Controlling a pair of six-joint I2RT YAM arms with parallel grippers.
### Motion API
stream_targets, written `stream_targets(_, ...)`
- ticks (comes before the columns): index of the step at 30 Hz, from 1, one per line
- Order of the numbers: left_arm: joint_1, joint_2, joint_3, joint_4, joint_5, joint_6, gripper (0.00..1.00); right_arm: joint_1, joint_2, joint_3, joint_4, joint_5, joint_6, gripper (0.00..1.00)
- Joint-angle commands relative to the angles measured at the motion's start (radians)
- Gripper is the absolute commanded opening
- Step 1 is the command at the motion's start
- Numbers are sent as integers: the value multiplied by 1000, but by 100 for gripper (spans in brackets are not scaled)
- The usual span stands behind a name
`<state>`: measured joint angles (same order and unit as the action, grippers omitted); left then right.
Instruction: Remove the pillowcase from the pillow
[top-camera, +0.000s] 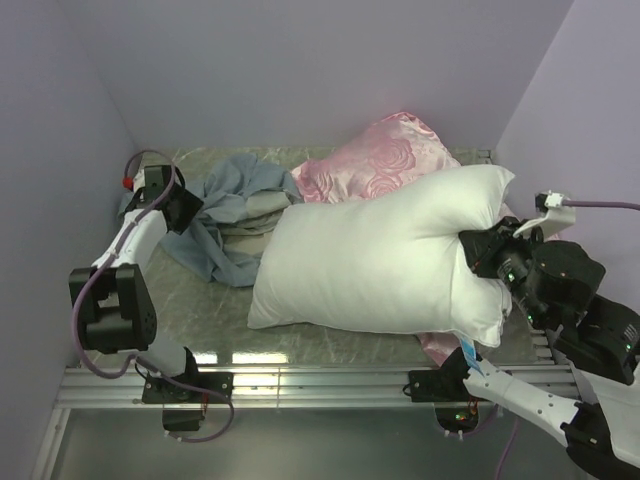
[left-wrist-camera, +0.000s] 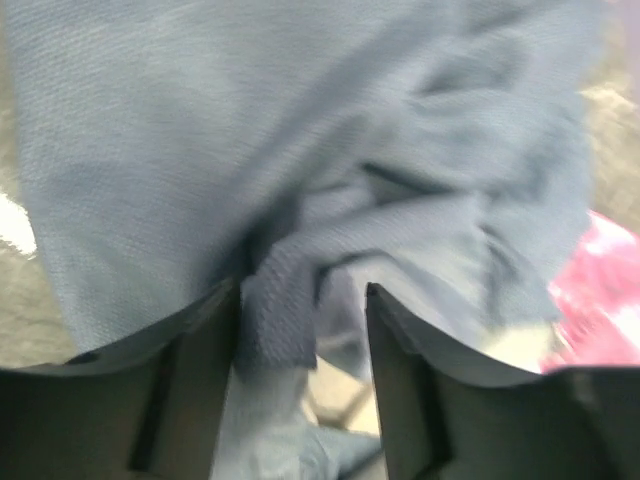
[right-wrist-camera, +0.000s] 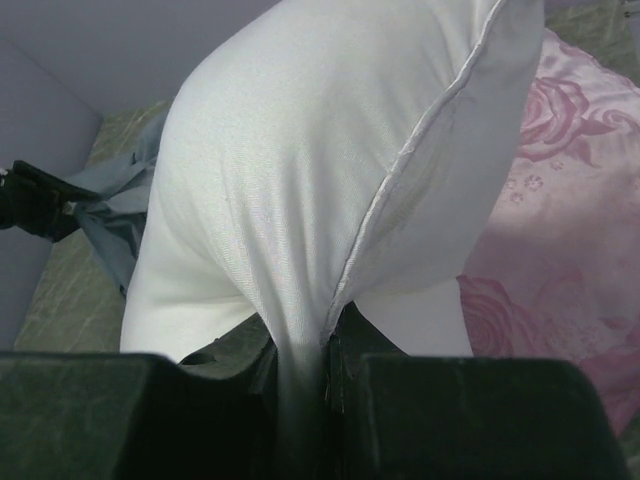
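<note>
The plump white pillow (top-camera: 370, 260) lies bare across the middle of the table, its right end lifted. My right gripper (top-camera: 478, 252) is shut on that end; in the right wrist view the pillow (right-wrist-camera: 300, 150) has its seam pinched between my right gripper's (right-wrist-camera: 325, 350) jaws. The pillowcase (top-camera: 235, 220) sits crumpled at the pillow's left end, grey-blue inside showing with some beige folds. My left gripper (top-camera: 190, 212) is at the heap's left edge. In the left wrist view the pillowcase (left-wrist-camera: 300, 150) fills the frame, and a loose fold hangs in my open left gripper (left-wrist-camera: 302, 300).
A pink satin rose-patterned cushion (top-camera: 385, 160) lies behind and under the pillow, also showing in the right wrist view (right-wrist-camera: 560, 230). Lilac walls close in the back and both sides. A metal rail (top-camera: 320, 380) runs along the near edge.
</note>
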<state>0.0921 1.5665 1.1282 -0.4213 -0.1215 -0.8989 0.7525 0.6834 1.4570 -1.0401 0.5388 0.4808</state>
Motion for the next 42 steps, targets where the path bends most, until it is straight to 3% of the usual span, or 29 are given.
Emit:
stream_targets(1,-9,-103,-7,93,83,51,60,-7,65,-3,184,-92,36,0)
stream_targets(4,-15,-154,4,87,112,89,61,5,53,-188,319,-261,97,0)
stream_targets(8,-29,-177,7,72,137,109,59,90,18,-384,426,-218,166,0)
stream_targets(12,-35,-184,-27,95,132,114,60,122,51,-545,524,-329,219,0)
stream_targets(15,-38,-195,-42,111,157,115,60,231,99,-630,549,-249,277,0)
stream_targets(21,-74,-250,-45,108,166,120,59,246,12,-701,460,-116,321,0)
stream_targets(24,-115,-293,-57,113,155,123,60,246,-41,-681,375,-80,321,27)
stream_targets(25,-138,-302,-62,110,152,129,60,245,-60,-676,362,-82,317,46)
stream_targets(27,-164,-330,-65,99,141,140,60,245,-71,-653,321,-80,317,60)
stream_targets(29,-218,-348,-74,95,134,159,61,245,-84,-636,298,-77,317,95)
stream_targets(37,-373,-463,-81,36,125,258,63,245,-72,-569,327,-79,249,98)
stream_targets(42,-381,-571,-90,13,151,301,64,245,-67,-459,279,-91,191,100)
